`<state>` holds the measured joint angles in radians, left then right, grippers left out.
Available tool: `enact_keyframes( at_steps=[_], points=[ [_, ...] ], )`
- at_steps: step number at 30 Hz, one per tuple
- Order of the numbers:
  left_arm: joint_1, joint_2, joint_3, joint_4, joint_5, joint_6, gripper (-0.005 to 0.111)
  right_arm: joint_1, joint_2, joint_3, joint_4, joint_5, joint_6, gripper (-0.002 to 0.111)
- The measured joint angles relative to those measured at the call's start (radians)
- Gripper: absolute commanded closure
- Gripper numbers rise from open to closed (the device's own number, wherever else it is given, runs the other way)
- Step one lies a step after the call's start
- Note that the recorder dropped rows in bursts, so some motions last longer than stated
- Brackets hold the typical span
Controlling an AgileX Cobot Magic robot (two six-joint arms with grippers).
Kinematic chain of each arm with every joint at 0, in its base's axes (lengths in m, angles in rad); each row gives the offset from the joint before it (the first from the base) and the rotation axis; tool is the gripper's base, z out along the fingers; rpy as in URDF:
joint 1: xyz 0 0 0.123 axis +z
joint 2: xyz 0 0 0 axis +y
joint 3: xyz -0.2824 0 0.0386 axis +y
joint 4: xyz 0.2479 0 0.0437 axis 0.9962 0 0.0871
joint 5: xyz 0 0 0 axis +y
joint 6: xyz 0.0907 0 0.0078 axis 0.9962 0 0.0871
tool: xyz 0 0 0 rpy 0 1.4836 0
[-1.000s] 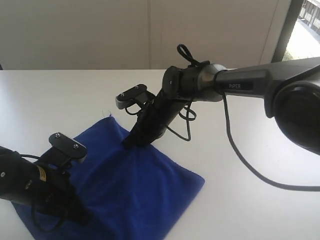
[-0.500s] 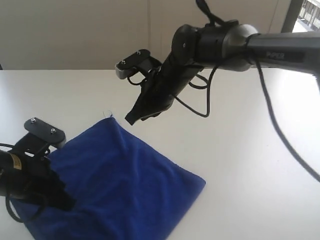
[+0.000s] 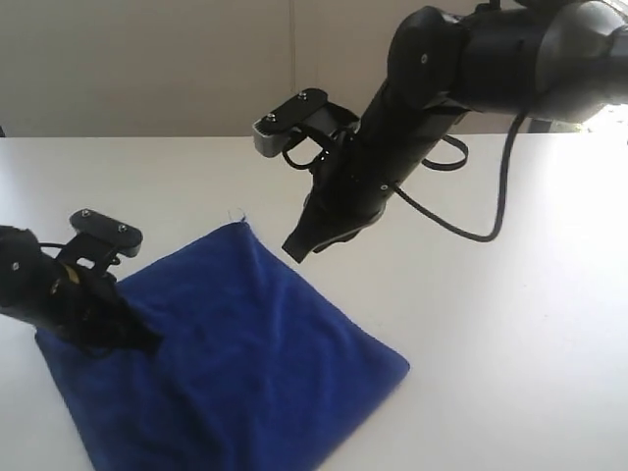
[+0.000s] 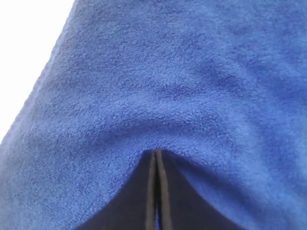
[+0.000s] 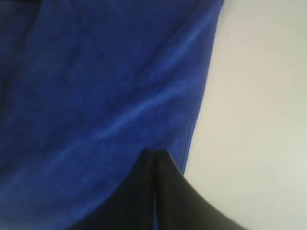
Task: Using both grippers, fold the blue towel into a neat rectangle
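Here, left hand [image 4: 156, 160] pressed together, holding a pinch of blue towel [image 3: 255, 373]; right hand [image 3: 297, 247] pressed together, raised above blue towel edge

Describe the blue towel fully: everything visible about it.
The blue towel is a plain, deep royal-blue cloth with a soft, fuzzy pile. It lies spread on the white table, roughly square, one corner pointing away with a loose thread; its near part runs out of the exterior view. Soft wrinkles cross it. The shut left gripper holds a pinch of the cloth above the table. The shut right gripper hangs by the far edge, seemingly not touching.
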<state>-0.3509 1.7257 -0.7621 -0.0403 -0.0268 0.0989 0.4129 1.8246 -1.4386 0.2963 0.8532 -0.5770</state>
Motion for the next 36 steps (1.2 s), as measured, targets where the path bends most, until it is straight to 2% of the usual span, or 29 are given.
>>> enact_keyframes(
  at_steps=[4,5,8,11,14,19,24,30,36],
  points=[
    [-0.002,0.079,-0.113,0.000,0.027,0.028,0.107,0.000,-0.049,0.076,-0.002,-0.018,0.018,0.108],
    [-0.014,0.116,-0.175,0.000,0.038,0.053,0.107,0.000,-0.071,0.114,-0.004,-0.032,0.020,0.108],
    [-0.051,0.171,-0.255,0.006,0.054,0.092,0.107,0.000,-0.100,0.162,-0.013,-0.055,0.034,0.108],
    [-0.151,0.241,-0.371,0.010,0.070,0.131,0.107,0.000,-0.124,0.214,-0.045,-0.076,0.073,0.108],
    [-0.194,0.259,-0.432,0.010,0.126,0.144,0.107,0.000,-0.124,0.249,-0.066,-0.084,0.086,0.108],
    [-0.191,0.253,-0.465,0.050,0.249,0.144,0.107,0.000,-0.124,0.261,-0.097,-0.123,0.115,0.108],
    [-0.120,0.225,-0.465,0.117,0.429,0.144,0.107,0.000,-0.124,0.261,-0.094,-0.173,0.127,0.108],
    [-0.093,0.171,-0.454,0.151,0.499,0.144,0.107,0.000,-0.076,0.278,-0.093,-0.198,0.124,0.108],
    [-0.093,-0.046,-0.441,0.163,0.614,0.101,0.107,0.000,0.037,0.245,-0.093,-0.365,0.096,0.108]
  ],
)
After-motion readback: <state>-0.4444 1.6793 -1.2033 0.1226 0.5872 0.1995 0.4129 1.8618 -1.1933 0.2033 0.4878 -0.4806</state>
